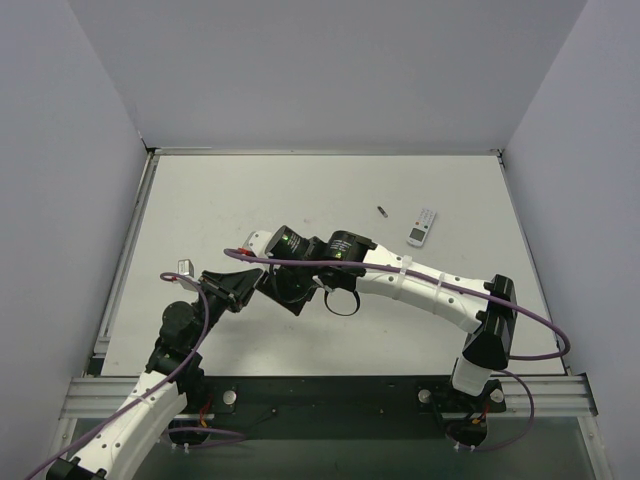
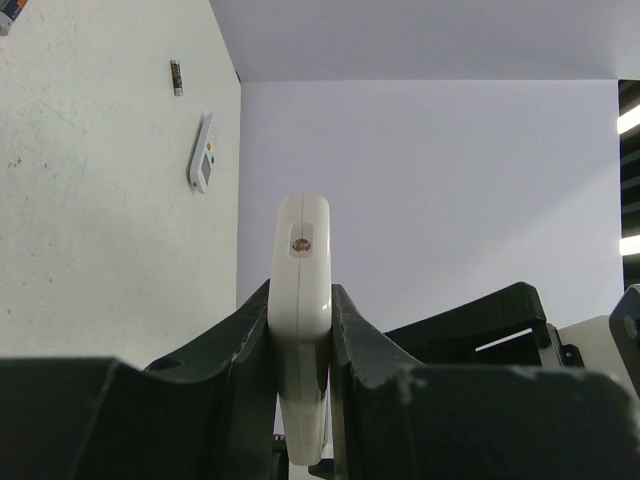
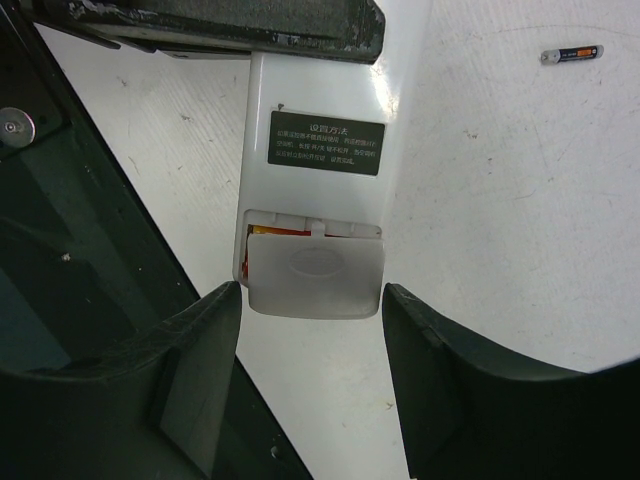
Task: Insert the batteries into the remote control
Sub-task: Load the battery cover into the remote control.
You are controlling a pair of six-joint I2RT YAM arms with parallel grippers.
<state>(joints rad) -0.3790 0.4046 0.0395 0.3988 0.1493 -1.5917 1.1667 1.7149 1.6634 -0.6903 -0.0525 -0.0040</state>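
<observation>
My left gripper (image 2: 300, 312) is shut on the remote control (image 2: 303, 250), seen edge-on, white, standing up between the fingers. In the right wrist view its white back (image 3: 322, 90) with a dark label faces the camera. The battery cover (image 3: 315, 275) sits partly over the compartment, and red batteries (image 3: 280, 232) show in the gap above it. My right gripper (image 3: 312, 300) is open, one finger on each side of the cover without touching it. In the top view both grippers meet at the table's middle left, left gripper (image 1: 238, 278), right gripper (image 1: 283, 272), remote (image 1: 256, 242).
A white-faced remote (image 1: 422, 227) with grey buttons lies at the right, with a dark grey-brown cylinder (image 1: 383, 211) just left of it; both also show in the left wrist view, remote (image 2: 203, 155) and cylinder (image 2: 176, 77). Another cylinder shows in the right wrist view (image 3: 572, 54).
</observation>
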